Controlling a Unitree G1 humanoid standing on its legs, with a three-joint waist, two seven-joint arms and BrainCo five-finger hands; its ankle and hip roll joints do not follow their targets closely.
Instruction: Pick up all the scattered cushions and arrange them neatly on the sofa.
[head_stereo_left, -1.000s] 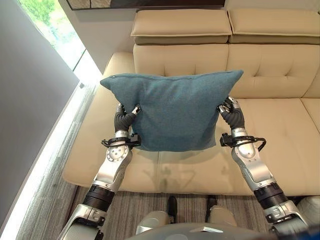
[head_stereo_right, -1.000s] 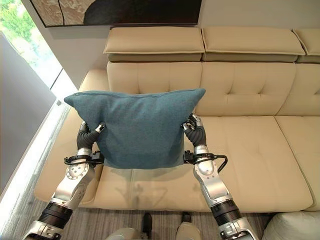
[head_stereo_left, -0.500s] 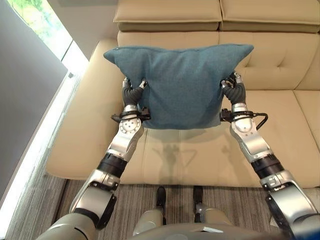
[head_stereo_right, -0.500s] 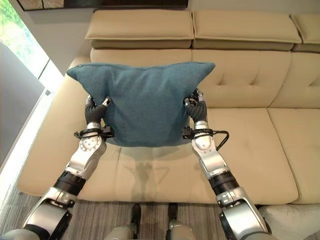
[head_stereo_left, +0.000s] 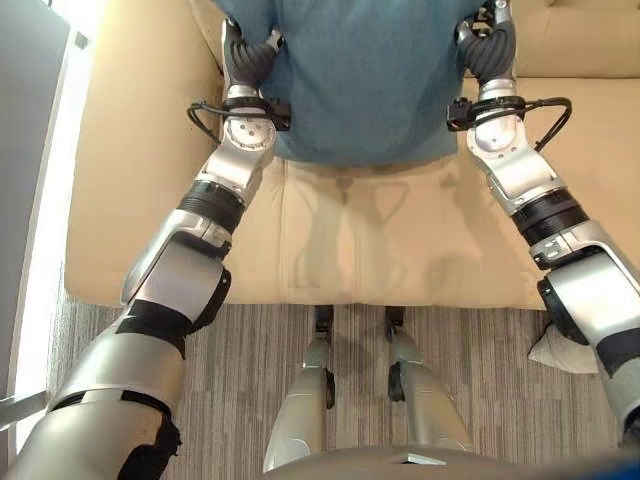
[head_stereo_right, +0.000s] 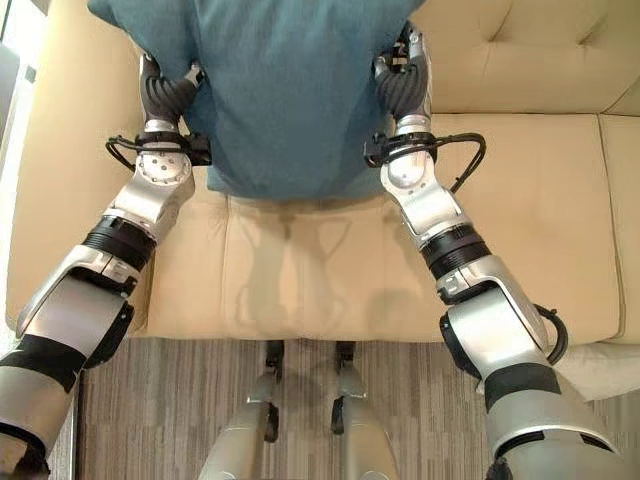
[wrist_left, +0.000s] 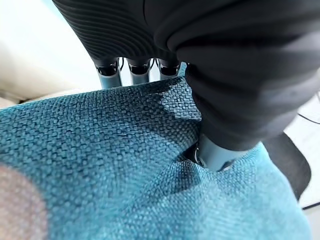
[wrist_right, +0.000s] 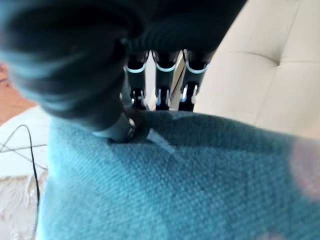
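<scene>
Left hand (head_stereo_left: 250, 58) grips the left side edge of the teal cushion (head_stereo_right: 290, 90): in its wrist view the fingers (wrist_left: 109, 75) go behind the fabric and the thumb presses into the front face, pinching the cloth between them. Right hand (head_stereo_right: 403, 88) takes the opposite side edge the same way; its wrist view shows fingers (wrist_right: 162, 87) behind the cushion and the thumb dug into the near face. Both hands sit at about the same height, one on each side.

Cushion is held upright between the two hands, above the seat of the beige sofa (head_stereo_right: 520, 240), its front face toward the robot. Its lower edge hangs over the seat; I cannot tell whether it touches the seat. A shadow falls on the seat just below it. Upper part of the cushion is cut off by the frame edge. Tufted sofa backrest shows to the right of the cushion.

Grey striped carpet (head_stereo_left: 480, 380) lies in front of the sofa. A pale object (head_stereo_left: 560, 350) rests on the carpet near the right arm, partly hidden; cannot identify.
</scene>
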